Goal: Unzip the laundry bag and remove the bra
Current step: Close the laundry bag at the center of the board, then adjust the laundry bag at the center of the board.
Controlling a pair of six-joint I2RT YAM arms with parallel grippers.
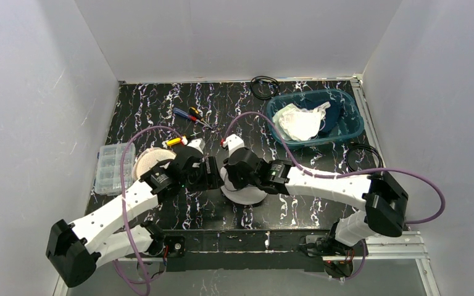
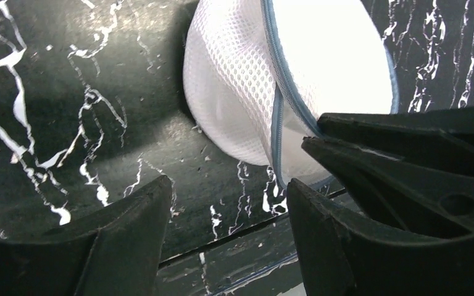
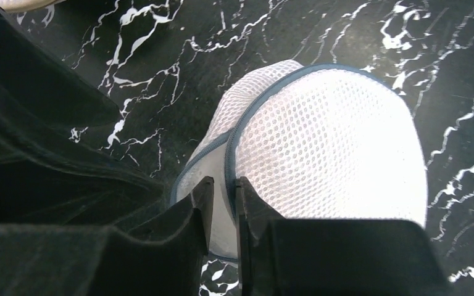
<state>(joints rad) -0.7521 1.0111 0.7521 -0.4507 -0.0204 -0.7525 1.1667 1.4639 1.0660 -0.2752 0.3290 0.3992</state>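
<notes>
On the black marbled table (image 1: 154, 102), the laundry bag (image 1: 245, 196) sits at the near middle, between the two arms and well apart from the teal basin (image 1: 353, 125) at the far right. It is a small domed pouch of white mesh. It looks light and soft, likely to dent and slide under a push, so one side needs pinning while the zip is drawn. The firmest hold is probably its blue-edged seam (image 3: 231, 140), not the slack mesh. The top view places the bag but hides most of it under the arms, and the bra cannot be made out in any view. The left wrist view shows the left gripper (image 2: 228, 194) standing wide apart just beside the bag with only table between its jaws. The right wrist view shows the right gripper (image 3: 224, 185) down on the seam, jaws parted by a slit with the trim running into it. I cannot tell whether it pinches the trim or a zip pull.
</notes>
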